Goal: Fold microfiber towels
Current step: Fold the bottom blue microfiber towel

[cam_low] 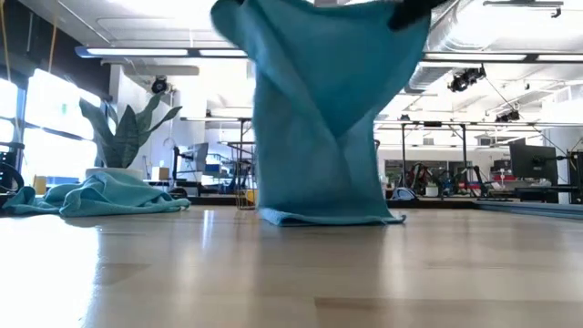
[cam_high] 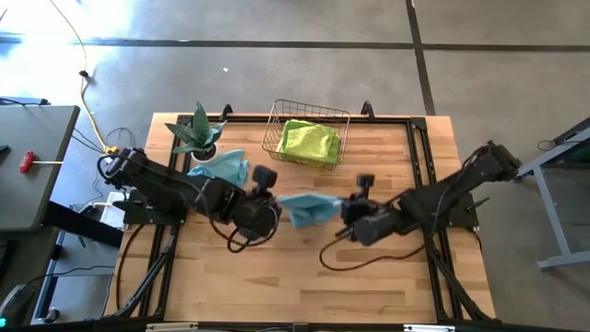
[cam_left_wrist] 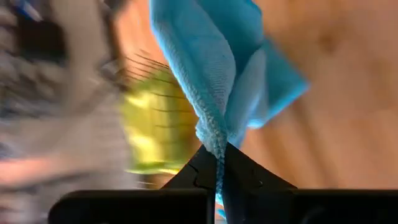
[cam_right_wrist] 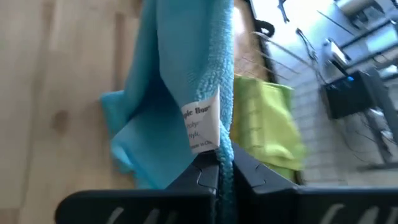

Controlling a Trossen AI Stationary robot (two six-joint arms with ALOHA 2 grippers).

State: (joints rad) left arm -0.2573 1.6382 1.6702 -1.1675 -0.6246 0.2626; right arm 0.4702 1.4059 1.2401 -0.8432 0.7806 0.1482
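Both the left gripper (cam_left_wrist: 219,163) and right gripper (cam_right_wrist: 224,167) pinch the teal towel (cam_low: 319,118) by its top corners, and it looks light and floppy, best held at the corners.

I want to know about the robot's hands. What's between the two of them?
A teal towel stretches between the left gripper and right gripper, each pinching an edge. The high view shows it.

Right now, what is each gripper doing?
Left gripper: closed on one edge of the teal towel.
Right gripper: closed on the same towel's other edge.
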